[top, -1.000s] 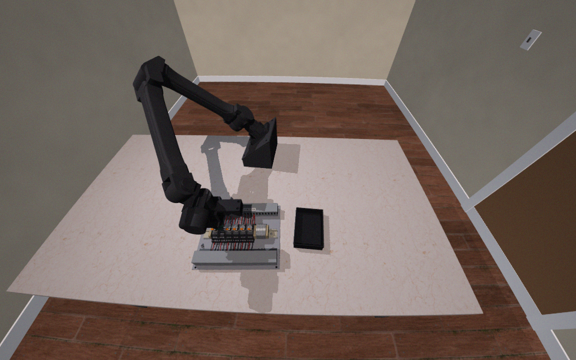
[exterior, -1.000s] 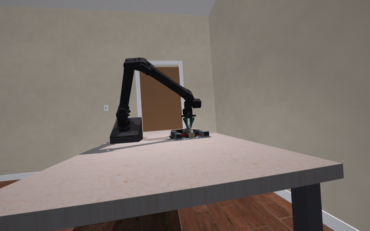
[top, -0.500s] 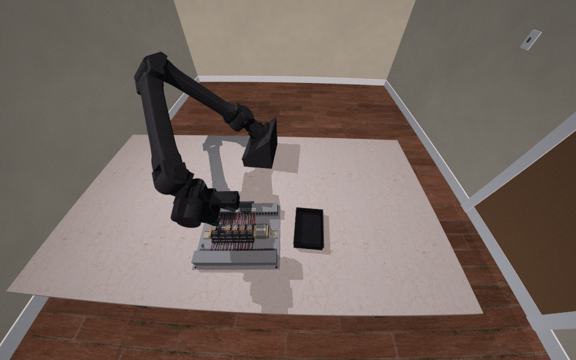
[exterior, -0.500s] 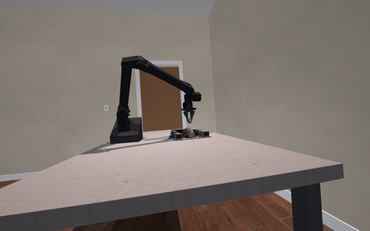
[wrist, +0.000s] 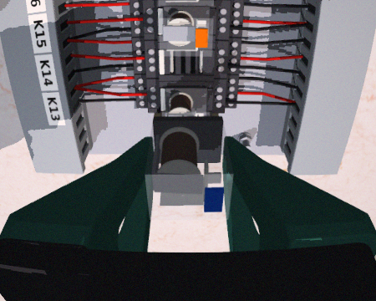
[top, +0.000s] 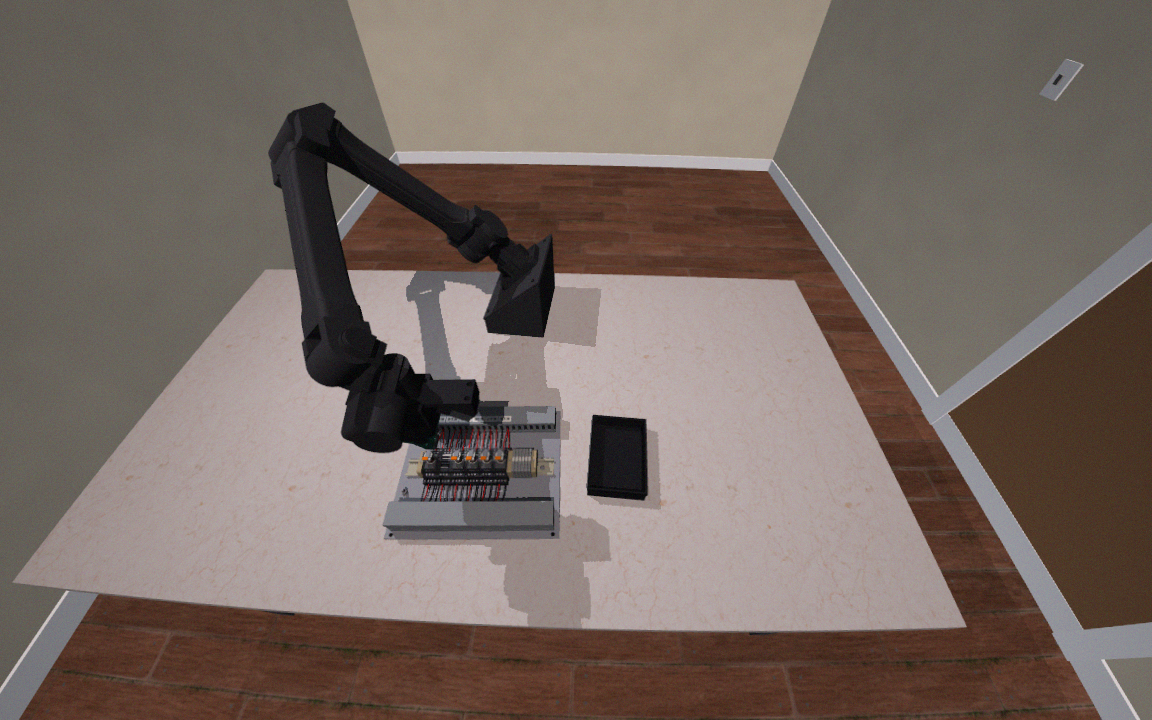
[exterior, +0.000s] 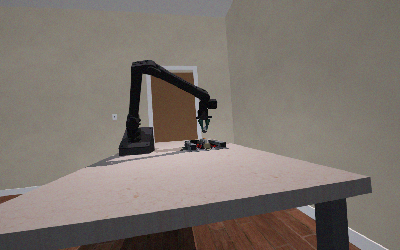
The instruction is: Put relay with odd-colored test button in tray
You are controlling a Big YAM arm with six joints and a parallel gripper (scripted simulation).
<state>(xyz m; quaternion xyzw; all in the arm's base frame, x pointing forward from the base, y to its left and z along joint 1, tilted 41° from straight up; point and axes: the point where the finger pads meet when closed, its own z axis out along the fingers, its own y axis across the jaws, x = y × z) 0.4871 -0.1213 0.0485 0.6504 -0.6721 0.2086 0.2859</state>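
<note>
Wrist view: the gripper (top: 426, 438) (exterior: 204, 131) (wrist: 188, 150) has its fingers pinched on the sides of the relay (exterior: 204, 129) (wrist: 210, 138), the one with the blue button (wrist: 214, 200); the nearest button on the row below is orange (wrist: 201, 38). In the exterior view the relay hangs above the panel (top: 533, 488) (exterior: 206, 150) (wrist: 113, 142), with a gap beneath, so it looks fully out of its socket. The tray (top: 618, 495) stands open side up on the bench (top: 741, 402) (exterior: 164, 186) (wrist: 188, 238), just beside the panel, past the end opposite the gripper.

The step in hand, I judge, is lifting and carrying. It wants steady pressure and enough height to pass over the panel's whole row without knocking another relay. Over the tray, centre the relay and lower it close to the floor inside before opening, keeping the fingers off the walls; a nudge could slide or tip the loose tray
</note>
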